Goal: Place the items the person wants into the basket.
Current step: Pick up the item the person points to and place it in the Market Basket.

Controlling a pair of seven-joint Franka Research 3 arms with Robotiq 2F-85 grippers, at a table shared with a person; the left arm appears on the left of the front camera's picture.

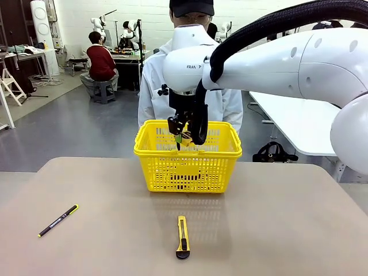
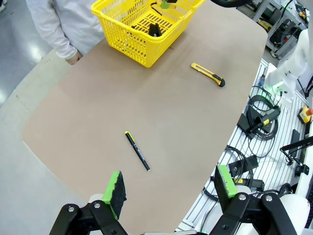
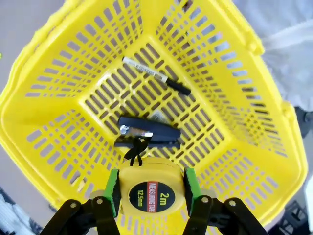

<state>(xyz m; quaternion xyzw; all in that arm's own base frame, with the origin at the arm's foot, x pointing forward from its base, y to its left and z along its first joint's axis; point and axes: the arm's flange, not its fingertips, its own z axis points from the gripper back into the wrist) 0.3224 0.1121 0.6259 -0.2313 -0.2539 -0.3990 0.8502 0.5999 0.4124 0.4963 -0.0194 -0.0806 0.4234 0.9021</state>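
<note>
Front view: right tool (image 1: 181, 135) vertical over basket (image 1: 188, 162), clamping tape measure (image 3: 150, 192).

Right gripper (image 3: 149, 188) clamps the yellow tape measure (image 3: 149, 192) between green pads (image 3: 113, 190), poised above the yellow basket (image 3: 58, 93); on its floor below, the white marker (image 3: 155, 75) and a black stapler (image 3: 147, 132).

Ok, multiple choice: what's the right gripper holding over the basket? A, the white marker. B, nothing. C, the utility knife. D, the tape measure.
D: in the right wrist view the right gripper has its green pads closed on both sides of the yellow tape measure, above the basket; the marker already lies on the basket floor, and the knife is on the table.
</note>
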